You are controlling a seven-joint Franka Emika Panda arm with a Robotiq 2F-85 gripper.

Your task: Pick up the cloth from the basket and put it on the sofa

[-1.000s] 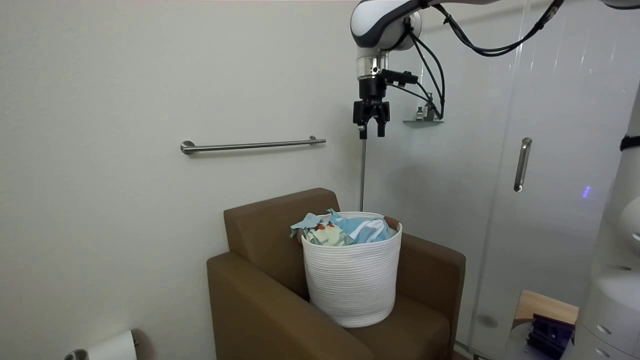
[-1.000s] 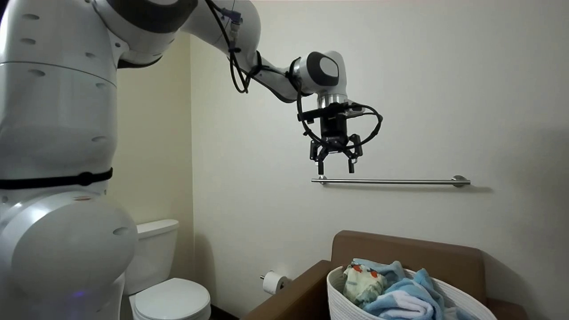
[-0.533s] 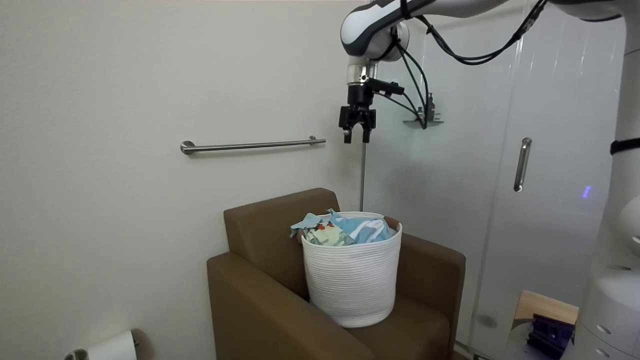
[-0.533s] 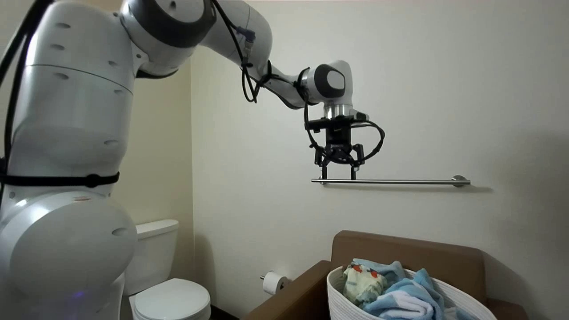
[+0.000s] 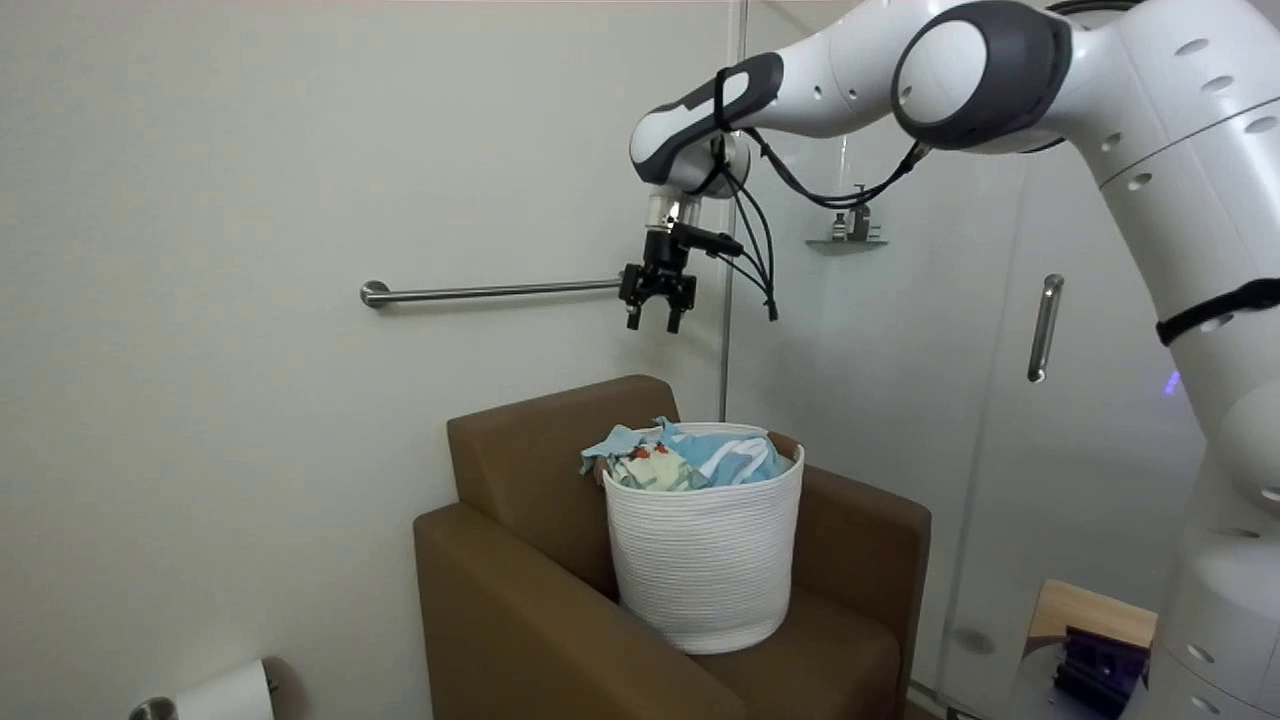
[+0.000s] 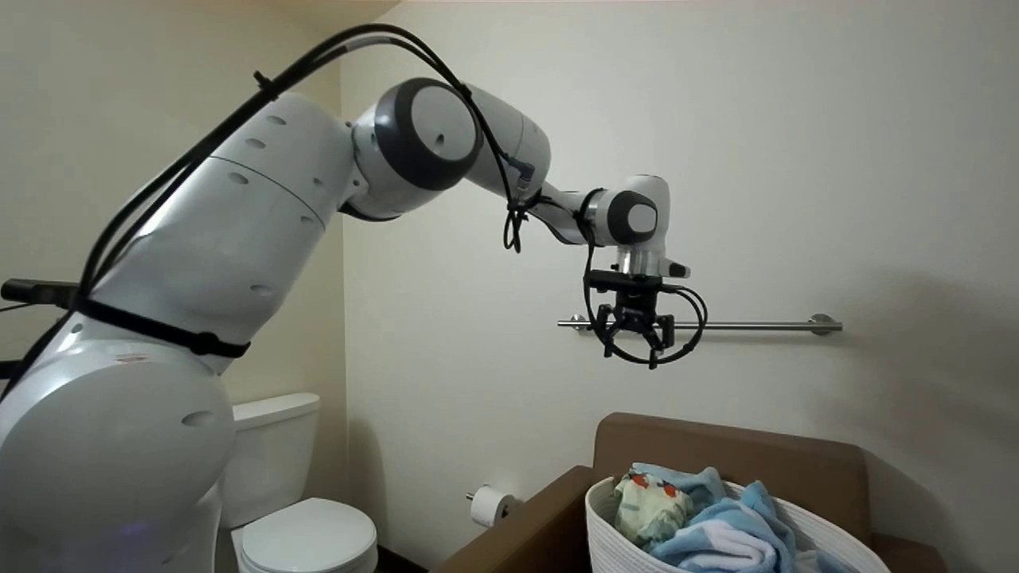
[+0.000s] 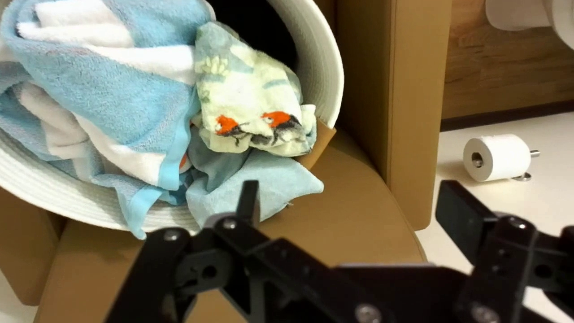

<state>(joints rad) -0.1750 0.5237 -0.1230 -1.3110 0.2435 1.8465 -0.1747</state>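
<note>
Sinking lower since the earlier frames, the gripper (image 5: 654,322) and the glossy white arm (image 5: 840,80) are coming closer to the basket (image 5: 705,570), which we are seeing stay put. We are finding the gripper released: its black, blocky fingers (image 7: 248,202) are standing wide apart, hanging higher than the basket's rim and well clear of it. Inside the basket, the cloth (image 7: 246,94) is lying crumpled near the rim, soft cream with pale teal patches and orange-and-black bird-like figures. Beside it in the basket we are noticing plush blue-and-white towels (image 7: 107,80), loosely bunched, while a smoother pale-blue fabric (image 7: 271,179) is spilling over the rim in a pointed corner. Next to that corner, a flat brown tab (image 7: 319,146) is jutting from the rim. Around and beneath the basket, whose round ribbed wall is narrowing toward its base, the sofa (image 5: 490,600) is standing boxy, smooth and brown, its square armrests flanking the basket.
</note>
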